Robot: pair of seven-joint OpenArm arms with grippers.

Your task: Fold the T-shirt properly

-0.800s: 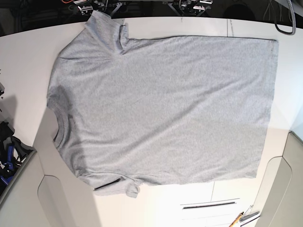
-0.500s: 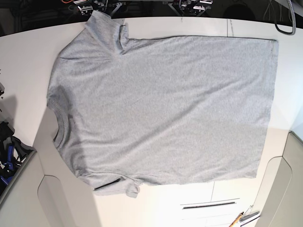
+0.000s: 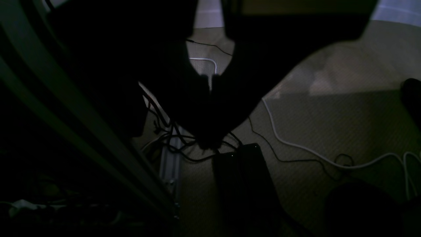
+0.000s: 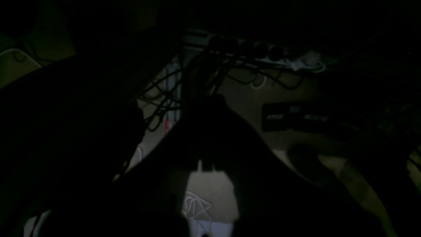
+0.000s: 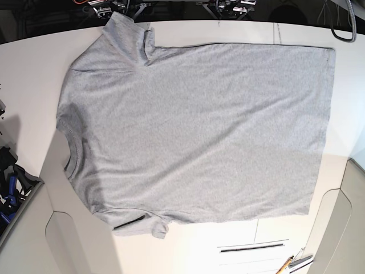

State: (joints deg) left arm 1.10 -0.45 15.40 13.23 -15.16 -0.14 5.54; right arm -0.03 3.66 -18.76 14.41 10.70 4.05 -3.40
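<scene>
The T-shirt (image 5: pixel 194 131) lies spread flat on the white table (image 5: pixel 28 74), plain grey side up. Its ribbed neck (image 5: pixel 73 149) points left and its hem runs down the right. One sleeve (image 5: pixel 128 34) reaches the table's far edge; the other sleeve (image 5: pixel 140 224) lies near the front edge. Both grippers show in the base view. In the left wrist view my left gripper (image 3: pixel 209 138) is a dark silhouette, shut and empty, hanging over the floor. My right gripper (image 4: pixel 210 102) is likewise shut on nothing, away from the shirt.
My grippers (image 5: pixel 228 5) sit along the table's far edge. Blue-handled tools (image 5: pixel 8 191) lie off the left side, and a pen (image 5: pixel 284 266) lies at the front right. Cables (image 3: pixel 296 144), black power bricks (image 3: pixel 243 171) and a power strip (image 4: pixel 263 52) lie on the floor.
</scene>
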